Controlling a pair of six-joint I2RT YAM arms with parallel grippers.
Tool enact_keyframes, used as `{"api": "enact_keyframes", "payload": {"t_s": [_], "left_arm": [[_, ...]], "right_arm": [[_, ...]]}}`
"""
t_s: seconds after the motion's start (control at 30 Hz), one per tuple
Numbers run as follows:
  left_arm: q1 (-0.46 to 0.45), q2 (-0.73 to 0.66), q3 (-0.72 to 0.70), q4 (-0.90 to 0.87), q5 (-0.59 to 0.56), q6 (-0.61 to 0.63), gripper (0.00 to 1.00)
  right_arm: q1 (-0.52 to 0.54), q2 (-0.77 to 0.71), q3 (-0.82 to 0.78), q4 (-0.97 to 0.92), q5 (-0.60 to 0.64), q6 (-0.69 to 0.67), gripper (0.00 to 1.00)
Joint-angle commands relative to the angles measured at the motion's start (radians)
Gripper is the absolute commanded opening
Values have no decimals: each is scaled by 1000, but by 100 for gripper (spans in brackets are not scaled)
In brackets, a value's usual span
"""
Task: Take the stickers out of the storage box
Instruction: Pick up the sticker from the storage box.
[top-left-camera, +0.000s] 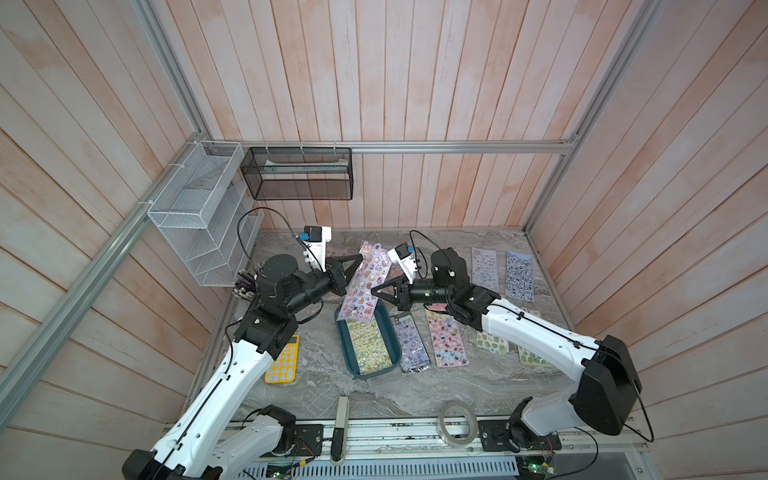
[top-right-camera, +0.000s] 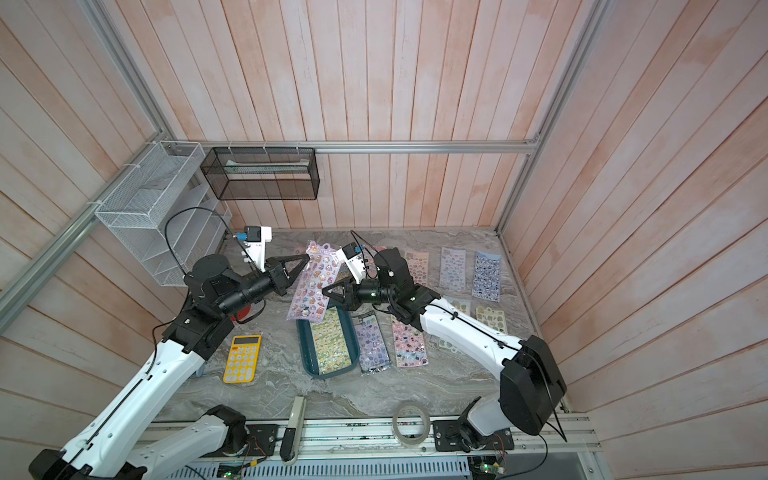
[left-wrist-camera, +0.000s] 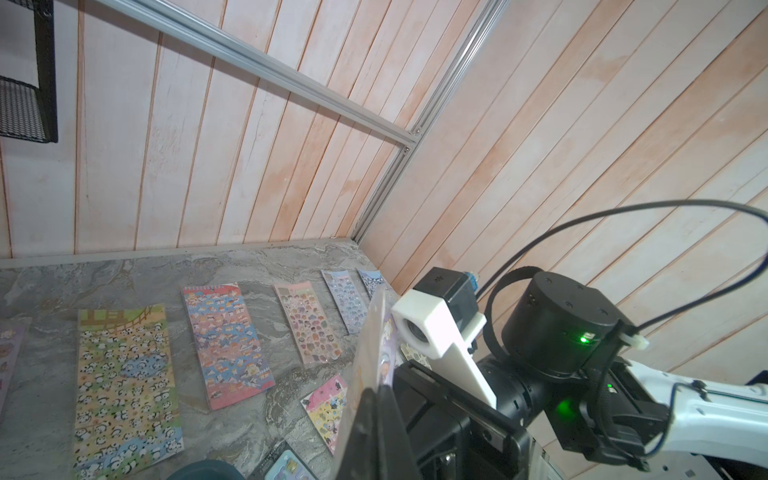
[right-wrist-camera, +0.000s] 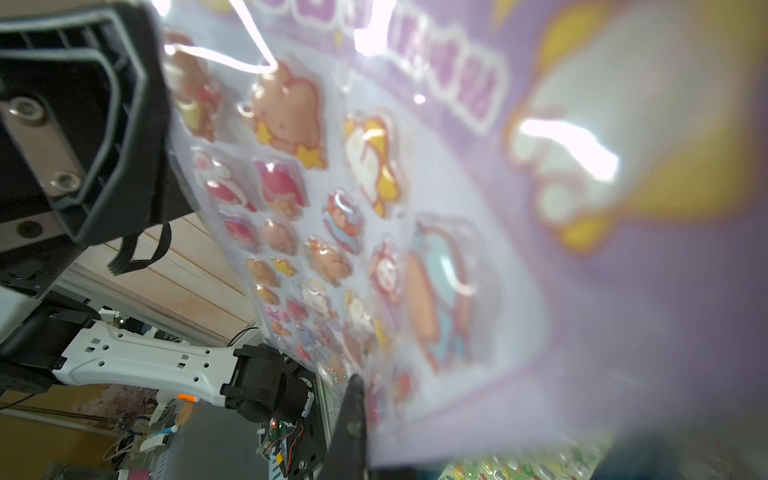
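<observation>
Nearest, the storage box (top-left-camera: 343, 349), a shallow teal tray, sits on the marble table (top-left-camera: 374, 395) with one yellow-green sheet (top-left-camera: 370, 347) lying flat inside. Just right of it a lilac sheet (top-left-camera: 411, 347) and a pink sheet (top-left-camera: 446, 338) lie side by side. Above the box's far end a purple sheet (top-left-camera: 359, 299) of puffy cartoon animals, glossy in its clear sleeve, hangs tilted. The left gripper (top-left-camera: 360, 258) is pinched onto its left edge and the right gripper (top-left-camera: 372, 288) onto its right. Its heading is too blurred to read. Farther back, three more stickers (top-right-camera: 455, 268) lie in a row; the arms partly cover others.
</observation>
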Motion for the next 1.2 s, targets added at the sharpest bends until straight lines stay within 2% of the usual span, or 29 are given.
{"api": "enact_keyframes", "payload": {"t_s": [0.0,0.37,0.47,0.67,0.7,0.73,0.77,0.8,0.83,0.93,1.17], "left_arm": [[11,12,-22,43,43,-14,0],[39,22,-52,69,60,-36,0],[53,29,-60,86,87,-60,0],[65,31,-66,92,106,-86,0],[69,28,-67,85,101,-87,13],[73,23,-69,80,99,-90,30],[81,15,-77,79,102,-92,52],[89,4,-89,77,106,-95,69],[96,-6,-103,74,110,-97,78],[111,-30,-154,68,143,-97,87],[113,31,-197,122,283,-125,87]], "right_arm": [[-12,9,25,2,-17,7,0],[-76,-6,3,-24,-30,-15,0],[-77,-14,3,-35,-34,-27,4],[-88,-31,-7,-36,-34,-37,0],[-94,-33,-11,-34,-38,-35,0],[-100,-32,-14,-36,-43,-34,0],[-108,-32,-16,-41,-49,-32,0],[-117,-32,-17,-49,-55,-34,0],[-127,-32,-15,-59,-64,-37,0],[-143,-23,-1,-102,-94,-58,0],[-143,25,40,-149,-146,-90,0]]}}
